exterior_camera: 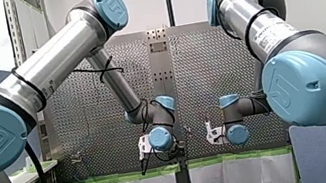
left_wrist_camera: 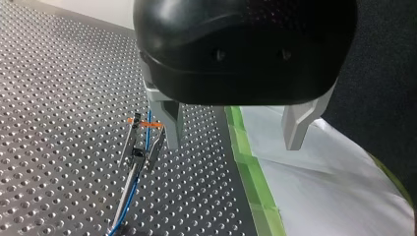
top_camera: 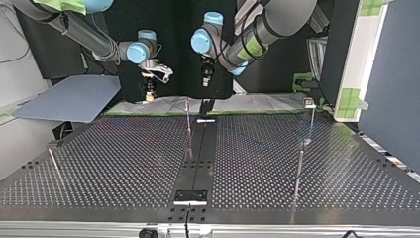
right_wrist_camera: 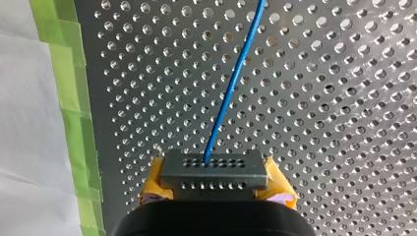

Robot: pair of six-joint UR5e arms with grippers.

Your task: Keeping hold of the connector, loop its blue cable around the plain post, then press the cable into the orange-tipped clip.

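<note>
Our right hand (right_wrist_camera: pixel 216 191), upper left in the top view, grasps the connector (right_wrist_camera: pixel 215 169); its cable (right_wrist_camera: pixel 230 93) runs straight ahead. Our released left hand (left_wrist_camera: pixel 233 142) hangs beside the clip (left_wrist_camera: pixel 142 142).

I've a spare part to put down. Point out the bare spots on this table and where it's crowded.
Bare: between the leaning rod and the black centre strip, and between that strip and the tall post at the top view's right. Crowded: near the green tape, around the orange-tipped clip and blue cable.
</note>
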